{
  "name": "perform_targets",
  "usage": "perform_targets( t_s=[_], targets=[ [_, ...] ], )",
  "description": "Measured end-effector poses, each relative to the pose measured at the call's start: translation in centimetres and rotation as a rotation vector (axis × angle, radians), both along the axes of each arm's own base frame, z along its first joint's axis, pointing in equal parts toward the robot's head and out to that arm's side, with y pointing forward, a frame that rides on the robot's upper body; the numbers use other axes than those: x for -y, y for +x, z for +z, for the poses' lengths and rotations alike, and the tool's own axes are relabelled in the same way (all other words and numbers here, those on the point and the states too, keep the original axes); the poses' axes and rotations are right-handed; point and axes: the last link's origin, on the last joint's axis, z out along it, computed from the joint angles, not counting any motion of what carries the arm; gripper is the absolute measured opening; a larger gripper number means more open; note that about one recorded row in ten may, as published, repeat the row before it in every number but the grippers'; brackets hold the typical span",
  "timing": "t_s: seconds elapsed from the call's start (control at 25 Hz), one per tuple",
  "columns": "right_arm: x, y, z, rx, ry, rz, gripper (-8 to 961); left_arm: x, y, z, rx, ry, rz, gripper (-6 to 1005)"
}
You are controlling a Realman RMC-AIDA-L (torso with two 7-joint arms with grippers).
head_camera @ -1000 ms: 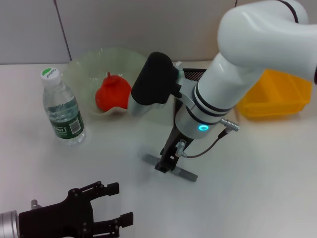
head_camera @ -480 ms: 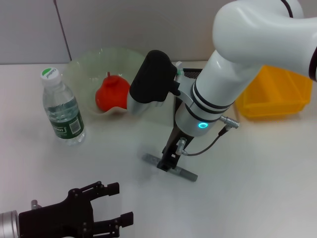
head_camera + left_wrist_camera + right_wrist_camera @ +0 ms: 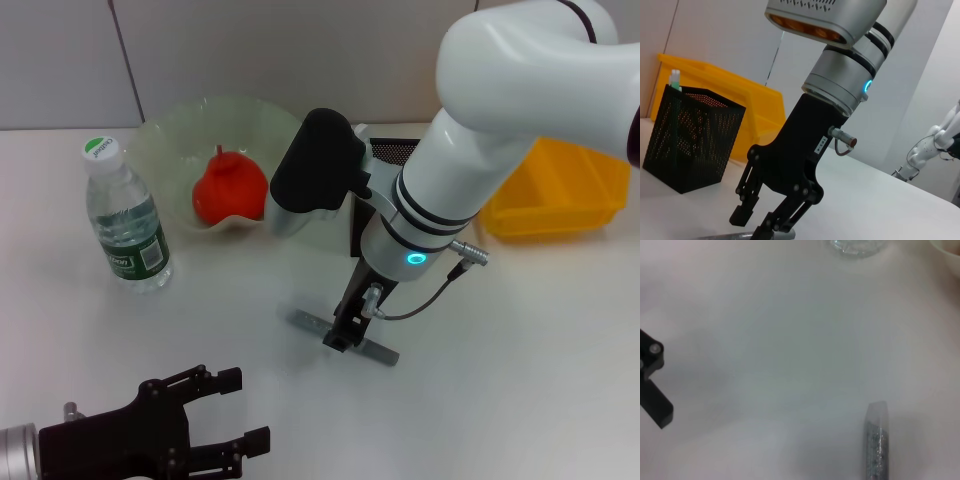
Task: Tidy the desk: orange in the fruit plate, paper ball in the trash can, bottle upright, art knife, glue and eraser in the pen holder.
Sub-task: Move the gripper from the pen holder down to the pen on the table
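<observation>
At centre frame, the right gripper [image 3: 342,340] straddles the grey art knife [image 3: 342,337] lying flat on the white bench [image 3: 520,380], jaws parted. The left gripper [image 3: 225,412] rests lower left, jaws released.

We see the art knife [image 3: 876,442] lying flat on the white counter [image 3: 780,350], grey glittery body. Bottle [image 3: 857,246] base well apart from the knife. Left end effector [image 3: 652,385] black finger also well away from it.
</observation>
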Motion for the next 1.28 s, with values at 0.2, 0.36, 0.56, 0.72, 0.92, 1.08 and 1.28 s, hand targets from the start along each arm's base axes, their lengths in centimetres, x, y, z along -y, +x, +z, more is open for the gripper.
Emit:
perform_targets(
  t_s=[0.2,0.36,0.56,0.72,0.92,1.08,1.28],
  targets=[
    [0.00,0.24,-0.03,-0.003,0.003,0.000,351,-0.03,0.01,0.02,-0.001,0.001,-0.001,860],
    [0.49,0.50,-0.46,0.012,-0.017,0.013,350,-0.06,-0.02,0.02,-0.004,0.003,-0.002,860],
    [0.61,0.43,-0.66,0.010,-0.020,0.021,350,-0.09,-0.02,-0.02,-0.005,0.004,-0.002,860],
    [0.55,0.41,-0.69,0.008,-0.016,0.025,349,-0.10,-0.02,-0.02,-0.005,0.003,-0.001,860],
    [0.50,0.44,-0.71,0.008,-0.013,0.028,348,-0.12,-0.02,0.00,-0.005,0.003,0.000,860],
    [0.52,0.52,-0.71,0.008,-0.014,0.026,347,-0.13,-0.01,0.01,-0.005,0.003,0.000,860],
    [0.56,0.62,-0.71,0.009,-0.014,0.024,346,-0.22,0.10,-0.02,-0.003,0.004,-0.003,861]
  ],
)
